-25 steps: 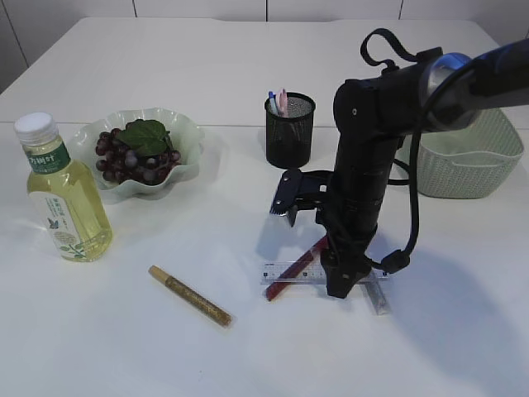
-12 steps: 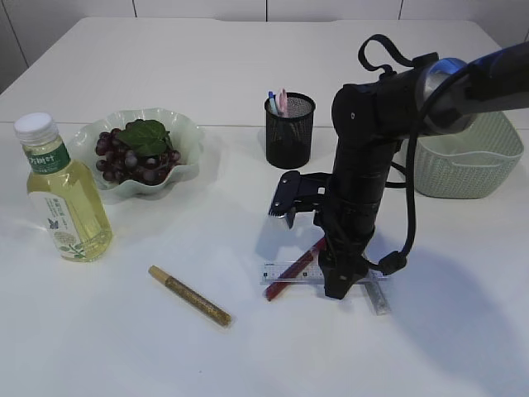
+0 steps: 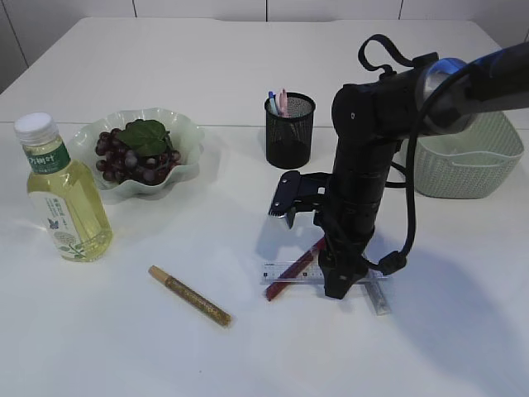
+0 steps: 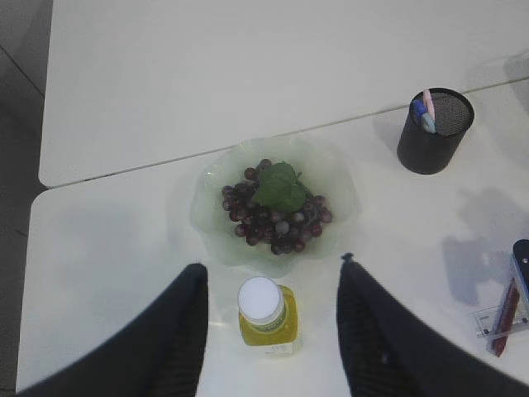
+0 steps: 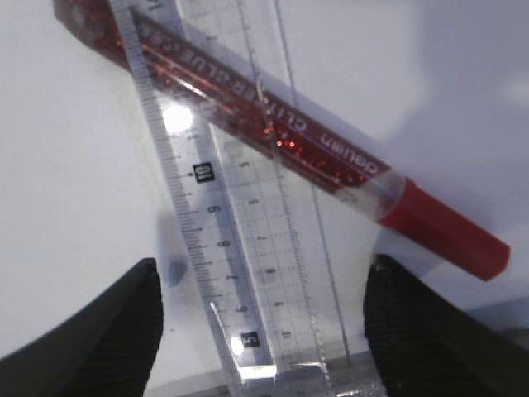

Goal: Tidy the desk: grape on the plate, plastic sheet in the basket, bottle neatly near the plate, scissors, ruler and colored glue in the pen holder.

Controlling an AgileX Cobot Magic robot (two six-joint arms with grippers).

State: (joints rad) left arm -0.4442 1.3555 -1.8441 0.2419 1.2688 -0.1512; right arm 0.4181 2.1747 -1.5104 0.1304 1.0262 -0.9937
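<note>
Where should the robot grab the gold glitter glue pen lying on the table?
Probably the middle of the gold glue pen, coming straight down from above. It lies flat and alone on the table, slanted, so the tool's fingers should close across its thin body, where nothing crowds it.

Below the right gripper (image 3: 335,289), between its spread jaws: ruler (image 5: 240,248) flat on the tabletop (image 3: 248,347), glue stick (image 5: 273,141) crossing it. Behind: pen holder (image 3: 290,130). Far left: second glue stick (image 3: 190,295), bottle (image 3: 64,198). Left and behind: plate (image 3: 186,136) with grapes (image 3: 132,157) in it. Right and behind: basket (image 3: 471,161)
</note>
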